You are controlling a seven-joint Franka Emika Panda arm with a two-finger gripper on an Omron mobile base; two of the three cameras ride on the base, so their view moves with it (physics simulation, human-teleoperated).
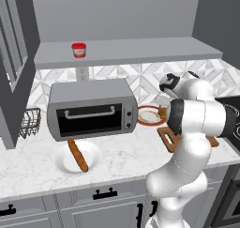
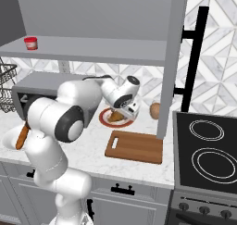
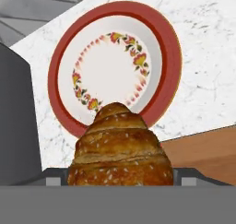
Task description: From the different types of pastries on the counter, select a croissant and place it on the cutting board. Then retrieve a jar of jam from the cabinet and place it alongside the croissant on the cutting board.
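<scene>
White marble counter (image 2: 92, 150) is shown bearing, in descending size, the grey toaster oven (image 1: 91, 109), the wooden cutting board (image 2: 134, 146), the red-rimmed plate (image 3: 161, 52) and the baguette (image 1: 78, 155) on its white dish (image 1: 93, 152). Above these, the grey cabinet (image 1: 131, 51) ledge is seen with the jar of jam (image 1: 78, 49) untouched upon it. The croissant (image 3: 120, 149) is held clamped between the fingers of the gripper (image 2: 121, 114), raised over the plate, which is left bare; the cutting board lies just beside the plate and nothing is seen on it. The first step is judged partly done: the croissant is lifted but not yet set on the board. Fetching and placing the jar is judged wholly outstanding.
</scene>
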